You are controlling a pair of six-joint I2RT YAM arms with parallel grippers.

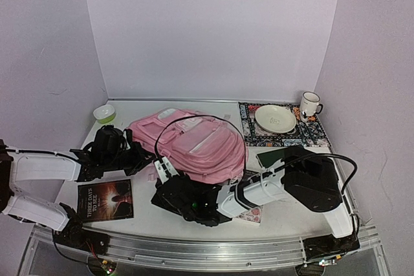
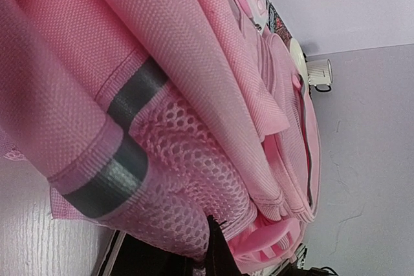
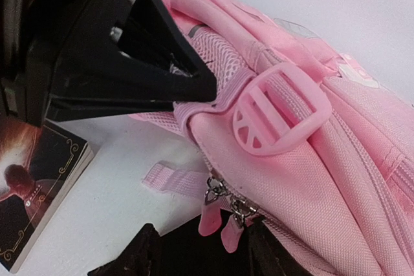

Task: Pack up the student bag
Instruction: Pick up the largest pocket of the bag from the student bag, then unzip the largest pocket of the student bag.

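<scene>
White tabletop [image 1: 147, 219] is covered by a soft pink woven backpack [image 1: 194, 143], pinched by left fingers [image 1: 129, 154]; right fingers [image 3: 149, 50] are parted.

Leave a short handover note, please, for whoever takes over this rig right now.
Left end effector: shut, apparently pinching strap webbing of the student bag at its near-left edge.
Right end effector: open, fingers either side of the zipper pulls, not gripping them.
The bag lies on the table; a book lies outside it, near-left.
Done: bag held, zipper reached.
Left: probably open the zipper, pack the book, close up.
</scene>
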